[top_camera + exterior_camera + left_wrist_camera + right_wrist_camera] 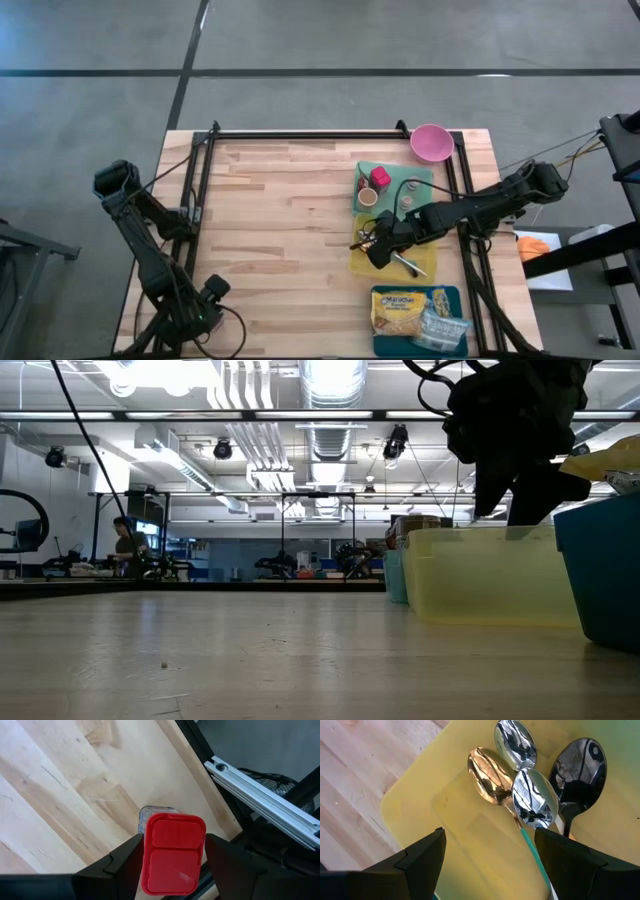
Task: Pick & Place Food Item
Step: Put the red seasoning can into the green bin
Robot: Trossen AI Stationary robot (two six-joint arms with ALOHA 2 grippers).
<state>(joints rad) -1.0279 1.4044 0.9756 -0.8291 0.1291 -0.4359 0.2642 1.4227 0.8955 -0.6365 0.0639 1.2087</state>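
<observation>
At the table's near-left corner, the left gripper (205, 312) pointed steeply down w/ a red-lidded container (172, 851) clamped between its fingers (122, 862); the flat red lid faced the wrist cam, a bit of clear body showing under it. Below it lay bare wooden table (280, 220), close to the edge and the black frame rail (260, 795).

Over on the right side, the right gripper (378, 243) hung above the yellow tray (450, 820), fingers apart, nothing between them. Four spoons lay bunched in that tray: a gold spoon (490, 775), two silver spoons (516, 741), and a black spoon (580, 765), bowls touching or overlapping. One had a green handle (535, 857).

Other stuff on the right: teal tray (392, 185) just behind the yellow one, holding a red cup (380, 178) and a few small round items, too small to tell apart. Pink bowl (431, 142) at the far corner. Blue bin (418, 322) at the near edge w/ a yellow noodle packet (400, 305) and a clear bag (442, 328) inside.

Low view: yellow tray and blue bin side by side at right, right arm dark above them. A person sat far back in the room at left.
</observation>
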